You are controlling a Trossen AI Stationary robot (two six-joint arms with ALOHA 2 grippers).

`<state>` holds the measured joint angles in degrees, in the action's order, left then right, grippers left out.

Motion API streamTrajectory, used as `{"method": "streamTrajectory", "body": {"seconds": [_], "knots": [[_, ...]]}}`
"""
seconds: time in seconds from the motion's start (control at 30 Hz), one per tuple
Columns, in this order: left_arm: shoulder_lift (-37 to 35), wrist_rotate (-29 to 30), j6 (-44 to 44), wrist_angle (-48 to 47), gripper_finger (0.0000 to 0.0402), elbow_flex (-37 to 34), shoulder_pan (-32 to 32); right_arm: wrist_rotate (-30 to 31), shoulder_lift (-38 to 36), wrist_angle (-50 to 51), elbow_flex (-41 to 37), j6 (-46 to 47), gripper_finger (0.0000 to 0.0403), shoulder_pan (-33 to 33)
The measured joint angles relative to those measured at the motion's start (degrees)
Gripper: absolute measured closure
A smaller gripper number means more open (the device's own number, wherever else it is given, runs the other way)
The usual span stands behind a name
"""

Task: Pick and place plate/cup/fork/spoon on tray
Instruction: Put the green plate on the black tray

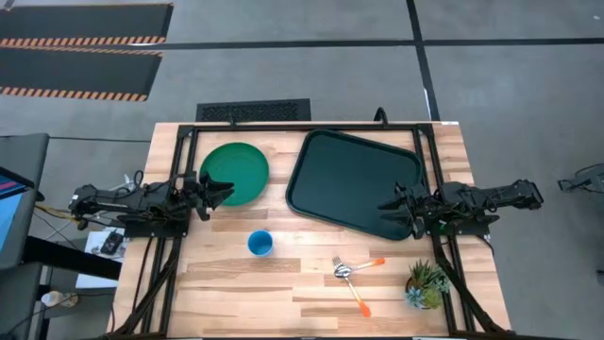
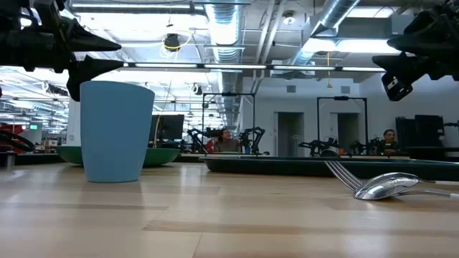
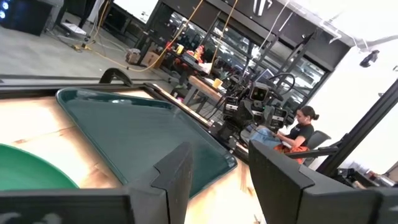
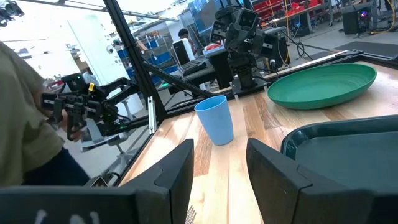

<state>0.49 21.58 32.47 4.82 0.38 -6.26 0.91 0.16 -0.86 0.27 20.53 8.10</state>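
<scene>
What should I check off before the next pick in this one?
1. Tray bare, room for everything: ok.
2. Plate flat on the table, beside the tray, not on it: ok.
3. Cup upright and standing apart from the other items: ok.
4. Fork and spoon separated: not ok, their heads cross.
5. Left gripper open at the plate's rim: ok.
6. Right gripper open over the tray's corner, holding nothing: ok.
</scene>
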Motion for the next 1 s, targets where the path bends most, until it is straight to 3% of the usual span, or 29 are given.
{"method": "streamTrajectory", "body": {"seconds": [0.4, 0.63, 0.8, 1.0], "knots": [[-0.01, 3.38, 0.83, 0.14, 0.0258, -0.01, 0.02, 1.91, -0.01, -0.72, 0.00, 0.22, 0.0230, -1.53], [-0.01, 3.14, 5.50, 0.18, 0.0258, -0.02, 0.02, 2.12, 0.00, -1.52, 0.00, 0.53, 0.0230, -1.88], [0.00, 5.57, 11.79, 0.28, 0.0258, 0.00, 0.04, 2.31, -0.02, -5.16, 0.00, 6.93, 0.0230, -1.88], [-0.01, 7.70, 12.02, 0.37, 0.0258, -0.02, 0.04, 2.32, 0.00, -5.48, 0.00, 9.35, 0.0230, -2.63]]}}
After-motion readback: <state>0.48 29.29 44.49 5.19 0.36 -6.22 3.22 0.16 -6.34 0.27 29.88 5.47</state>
